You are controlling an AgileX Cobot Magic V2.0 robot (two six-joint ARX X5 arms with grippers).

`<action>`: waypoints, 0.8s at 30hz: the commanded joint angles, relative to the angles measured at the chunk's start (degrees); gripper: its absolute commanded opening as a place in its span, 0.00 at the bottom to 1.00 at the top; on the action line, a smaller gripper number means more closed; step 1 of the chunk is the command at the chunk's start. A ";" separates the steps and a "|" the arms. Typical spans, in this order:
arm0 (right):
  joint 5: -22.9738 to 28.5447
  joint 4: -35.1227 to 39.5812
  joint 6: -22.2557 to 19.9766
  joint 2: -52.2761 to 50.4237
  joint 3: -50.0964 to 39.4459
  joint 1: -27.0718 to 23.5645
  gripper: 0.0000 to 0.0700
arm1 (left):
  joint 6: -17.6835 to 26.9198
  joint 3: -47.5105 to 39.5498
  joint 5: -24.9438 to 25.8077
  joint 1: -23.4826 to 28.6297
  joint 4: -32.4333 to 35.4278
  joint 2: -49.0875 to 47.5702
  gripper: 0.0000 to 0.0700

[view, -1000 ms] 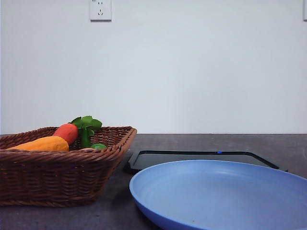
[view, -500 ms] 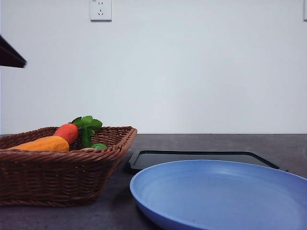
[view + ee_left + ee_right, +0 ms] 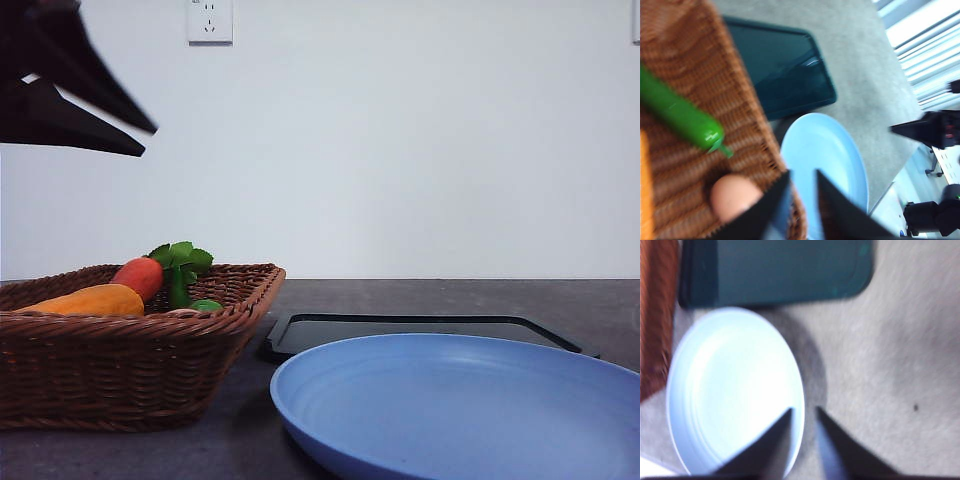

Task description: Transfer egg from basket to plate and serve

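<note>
Left gripper (image 3: 802, 175), fingers slightly spread and empty, hovers over the basket (image 3: 747, 105); the egg (image 3: 732, 196) lies well below its fingertips (long axis unclear). Since a moment ago it has pushed further into the front view.

Front view low at table level, facing wall; both wrist views look down, sharing plate (image 3: 470, 410)

The egg (image 3: 732, 196) is partly hidden behind the left hand (image 3: 802, 175); the plate (image 3: 470, 410) is cut off.
</note>
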 commanded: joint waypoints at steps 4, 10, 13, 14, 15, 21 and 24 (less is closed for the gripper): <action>-0.17 3.63 -0.53 5.02 -2.37 2.50 0.32 | -1.53 0.94 -0.44 -0.47 1.99 0.70 0.44; -0.21 10.17 1.41 11.19 -4.11 6.21 0.32 | -1.55 0.94 -0.44 -0.47 2.25 0.70 0.45; -0.53 13.22 2.61 14.30 -4.11 8.33 0.32 | -1.51 0.94 -0.45 -0.47 2.25 0.71 0.45; -0.71 14.27 3.04 15.32 -4.11 9.07 0.32 | -1.48 0.94 -0.44 -0.47 2.25 0.73 0.45; -0.95 15.21 3.34 16.24 -4.11 9.73 0.32 | -1.44 0.94 -0.44 -0.47 2.25 0.74 0.45; -2.00 18.70 6.04 20.54 -4.11 12.29 0.18 | -1.28 0.94 -0.44 -0.47 1.99 0.81 0.45; -1.21 18.84 6.26 20.75 -4.11 12.61 0.02 | -1.33 0.94 -0.44 -0.47 1.92 0.81 0.45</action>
